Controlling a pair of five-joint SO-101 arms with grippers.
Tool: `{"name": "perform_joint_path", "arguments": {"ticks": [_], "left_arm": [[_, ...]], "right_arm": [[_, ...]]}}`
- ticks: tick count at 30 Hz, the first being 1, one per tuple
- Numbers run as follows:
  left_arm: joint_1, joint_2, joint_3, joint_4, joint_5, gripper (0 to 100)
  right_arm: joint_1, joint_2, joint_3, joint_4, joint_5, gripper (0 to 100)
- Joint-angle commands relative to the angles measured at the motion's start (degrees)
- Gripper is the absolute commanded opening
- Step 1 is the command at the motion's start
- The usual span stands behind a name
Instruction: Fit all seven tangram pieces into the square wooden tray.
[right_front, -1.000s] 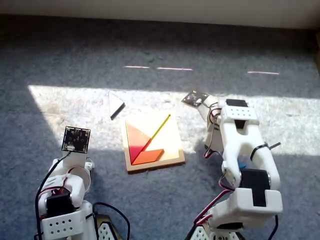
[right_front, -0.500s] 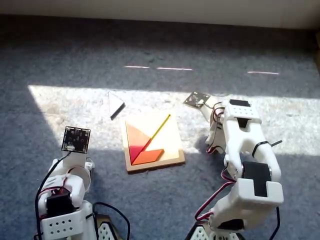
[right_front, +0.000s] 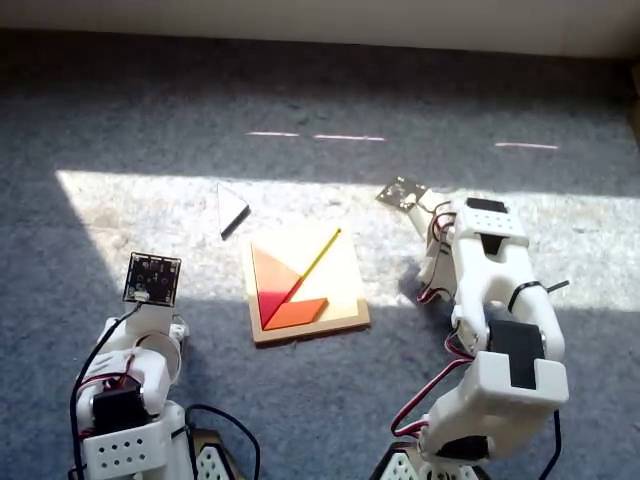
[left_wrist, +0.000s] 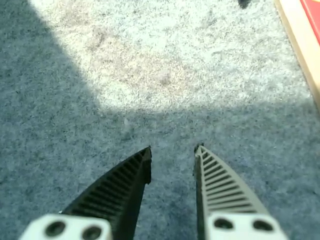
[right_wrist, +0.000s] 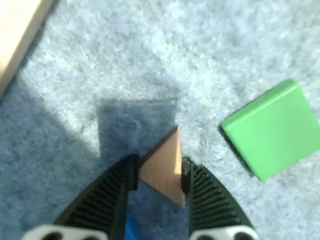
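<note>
1. My right gripper (right_wrist: 157, 167) was closed on a tan triangle (right_wrist: 165, 162), which I held by its edges with one corner poking out ahead of my fingertips. I was over the carpet (right_wrist: 125, 60), just off the right side of the tray (right_front: 338, 280).
2. My left gripper (left_wrist: 172, 150) was open and empty above the carpet, near the tray's left rim.
3. The tray lay between my arms and was partly filled. A red-orange triangle (right_front: 270, 285), an orange parallelogram (right_front: 297, 313) and a yellow triangle (right_front: 318, 258) were in it, and much of it was bare.
4. I judged my hold to be shallow. The triangle could pivot between my pads on the way over, and then it would not land square in its slot.
5. The green square (right_wrist: 272, 130) lay close beside me, so a wide swing could knock it away.
6. Lowering too steeply could catch the tray's rim and shift the seated pieces.
7. A pale triangle (right_front: 232, 210) lay beyond the tray's far left corner.
</note>
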Motion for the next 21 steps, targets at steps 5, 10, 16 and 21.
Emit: {"name": "perform_joint_path", "arguments": {"ticks": [5,10,16,21], "left_arm": [[-0.57,-2.59,-0.31,-1.14,-0.44,15],[-0.57,-2.59,-0.31,-1.14,-0.44,15],[-0.57,-2.59,-0.31,-1.14,-0.44,15],[-0.57,-2.59,-0.31,-1.14,-0.44,15]], "right_arm": [[-0.66,-1.01,-2.42,7.96,0.18,3.0],[-3.03,-5.41,-5.41,12.44,0.00,2.7],[-6.99,-11.47,-5.41,12.70,-5.54,2.7],[-13.76,-14.64,-5.67,12.35,-12.04,2.7]]}}
